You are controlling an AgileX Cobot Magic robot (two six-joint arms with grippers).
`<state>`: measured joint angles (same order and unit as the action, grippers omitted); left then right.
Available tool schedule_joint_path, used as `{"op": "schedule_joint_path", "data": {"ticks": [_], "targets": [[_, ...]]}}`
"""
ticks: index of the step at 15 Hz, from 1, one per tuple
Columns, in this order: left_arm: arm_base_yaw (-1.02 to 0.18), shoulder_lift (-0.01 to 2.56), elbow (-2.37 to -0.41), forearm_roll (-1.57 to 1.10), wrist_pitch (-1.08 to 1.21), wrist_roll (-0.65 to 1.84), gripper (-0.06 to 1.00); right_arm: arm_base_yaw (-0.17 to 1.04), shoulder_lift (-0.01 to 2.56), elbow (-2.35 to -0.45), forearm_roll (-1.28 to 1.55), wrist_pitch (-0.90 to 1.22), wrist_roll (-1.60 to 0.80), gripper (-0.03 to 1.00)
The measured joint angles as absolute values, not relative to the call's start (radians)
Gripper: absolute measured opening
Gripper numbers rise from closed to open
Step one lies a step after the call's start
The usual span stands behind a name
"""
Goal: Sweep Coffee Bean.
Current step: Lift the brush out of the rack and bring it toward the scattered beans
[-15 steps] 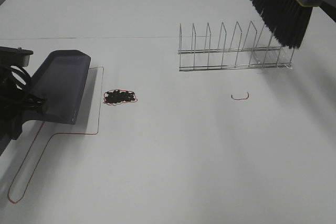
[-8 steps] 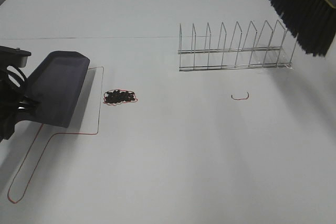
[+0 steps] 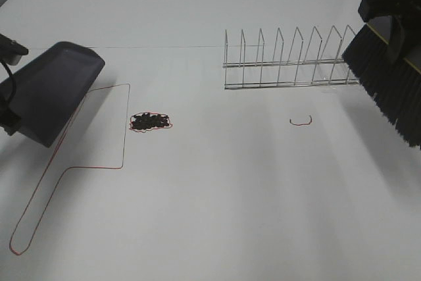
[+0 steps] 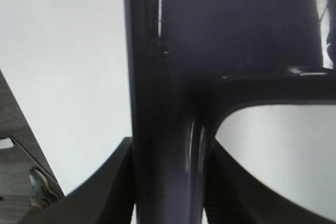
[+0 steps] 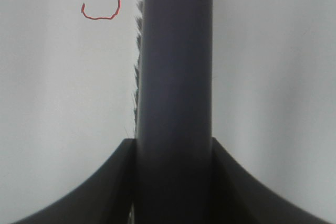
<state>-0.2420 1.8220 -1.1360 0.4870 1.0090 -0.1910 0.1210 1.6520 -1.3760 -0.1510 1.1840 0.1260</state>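
Clearly apart, coffee bean (image 3: 150, 122), nearer left gripper (image 4: 170, 184)

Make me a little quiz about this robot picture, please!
1. True or false: the coffee beans lie inside the dustpan.
2. What does the right end effector hold? A) the brush B) a cup C) a sponge
3. Which tool is nearer the coffee beans, the dustpan or the brush?

Key: 1. False: they sit in a pile on the table, apart from the dustpan. 2. A. 3. The dustpan.
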Motion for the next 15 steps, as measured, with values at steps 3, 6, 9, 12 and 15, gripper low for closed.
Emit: {"op": "schedule_joint_path", "data": {"ticks": [3,6,9,12,15], "targets": [[-0.242,1.822,-1.158,0.516,0.902,-0.177,0.33,0.121,1.66,-1.366,-0.159,1.153,0.167,0.35],[-0.242,1.822,-1.158,0.573,0.872,-0.14,0.33,0.146,1.699,-1.366,-0.207,1.142,0.2,0.35],[-0.241,1.822,-1.158,0.648,0.871,-0.129,0.33,0.267,1.767,-1.389,-0.27,1.145,0.25,0.35],[-0.241,1.822,-1.158,0.634,0.81,0.0,0.33,0.352,1.838,-1.476,-0.292,1.179,0.275,0.35],[-0.236,1.83,-1.158,0.605,0.773,0.134,0.33,0.461,1.969,-1.646,-0.304,1.216,0.279,0.35]]}}
